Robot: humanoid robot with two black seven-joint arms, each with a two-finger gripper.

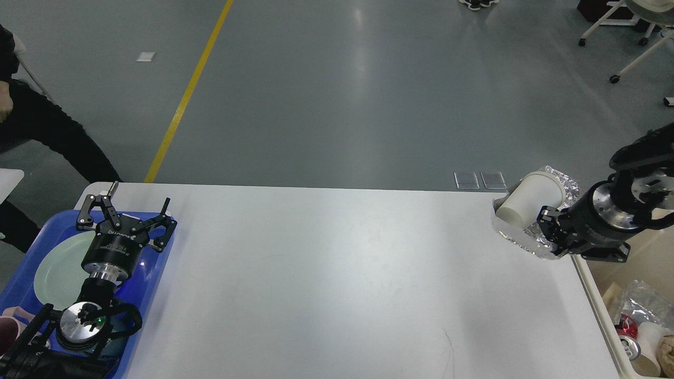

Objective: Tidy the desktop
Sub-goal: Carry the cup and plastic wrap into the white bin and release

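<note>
Two risks stand out for us, and we take the scene from its widest thing down. Our desktop (326, 279) fills the lower view, bare across its middle. A blue tray (158, 263) sits on its left edge carrying a pale green plate (58, 268), and a beige bin (605, 310) stands just off its right edge with a red can (626, 321) and other scraps inside.

Our left gripper (124, 210) hovers above the tray's far end, fingers spread wide, holding nothing. Our right gripper (547, 231) is above the desktop's far right corner, clamped on a crumpled foil sheet (526, 242) with a white paper cup (529, 208) lying sideways in it.

We judge the cup merely cradled, not pinched, so a quick swing could roll it out. The foil may also tear or slip, dropping both short of the bin.
</note>
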